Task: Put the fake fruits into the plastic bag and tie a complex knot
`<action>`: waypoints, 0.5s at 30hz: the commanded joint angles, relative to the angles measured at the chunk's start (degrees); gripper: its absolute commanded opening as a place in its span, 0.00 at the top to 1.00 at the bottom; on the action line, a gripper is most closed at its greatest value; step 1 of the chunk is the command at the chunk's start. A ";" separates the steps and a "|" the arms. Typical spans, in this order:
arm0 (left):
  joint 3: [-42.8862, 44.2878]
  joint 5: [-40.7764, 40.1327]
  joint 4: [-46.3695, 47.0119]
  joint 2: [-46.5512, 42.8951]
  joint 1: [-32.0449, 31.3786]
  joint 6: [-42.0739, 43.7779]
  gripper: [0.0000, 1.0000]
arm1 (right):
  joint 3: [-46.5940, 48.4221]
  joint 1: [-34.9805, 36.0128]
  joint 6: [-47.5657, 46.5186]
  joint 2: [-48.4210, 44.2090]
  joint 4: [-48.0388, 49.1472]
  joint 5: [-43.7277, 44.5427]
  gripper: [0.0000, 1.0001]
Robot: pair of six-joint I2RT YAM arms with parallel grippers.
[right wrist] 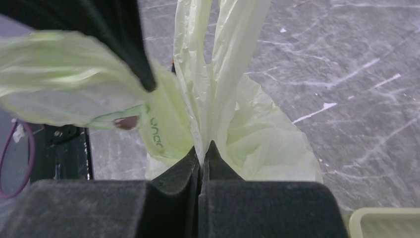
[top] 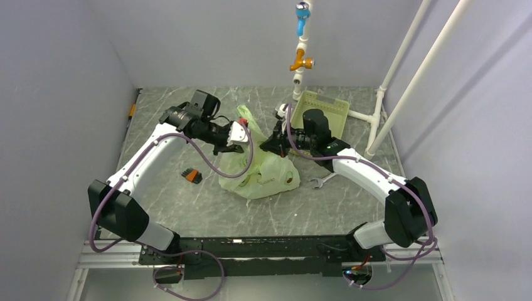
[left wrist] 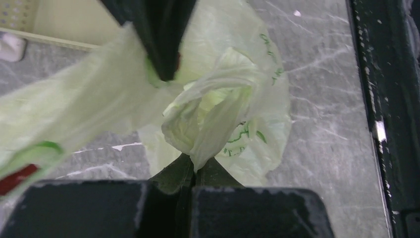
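Plastic bag (top: 266, 179) lies mid-table, bulging, and no fake fruits show loose around it, so loading looks done. At the bag's left, the left gripper (left wrist: 194, 168) is clamped on bunched film. At its right, the right gripper (right wrist: 202, 151) pinches a handle strip. The knot looks unfinished.

Even, cool, diffuse light from above, soft faint shadows on the grey marbled table (top: 207, 213), overhead view fairly sharp, both wrist views dark and out of focus in the near foreground, plastic bag (left wrist: 74, 104) film smeared by blur at left
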 commanded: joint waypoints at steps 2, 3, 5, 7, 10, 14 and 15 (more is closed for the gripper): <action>1.14 -0.95 10.62 0.11 -0.22 -10.66 0.99 | 3.44 0.38 -6.69 -2.31 -2.79 -9.19 1.00; 1.34 -0.73 11.20 0.31 -0.21 -11.46 0.99 | 3.54 0.42 -7.05 -2.37 -3.15 -10.01 0.97; 1.51 -0.42 11.89 0.65 -0.21 -12.18 0.98 | 4.14 0.36 -7.89 -2.11 -4.45 -11.99 0.84; 1.52 0.03 11.98 0.85 -0.42 -12.03 0.97 | 4.75 0.36 -7.70 -1.70 -4.69 -13.77 0.66; 1.64 0.41 11.77 1.13 -1.01 -11.75 0.96 | 5.07 0.46 -5.61 -0.90 -2.73 -15.34 0.52; 2.58 0.03 11.92 1.89 -2.51 -12.45 0.94 | 6.32 1.17 -3.41 1.06 -0.73 -14.78 0.41; 2.87 -0.38 12.05 2.16 -2.97 -12.56 0.94 | 6.63 1.36 -2.95 1.41 -0.44 -14.48 0.40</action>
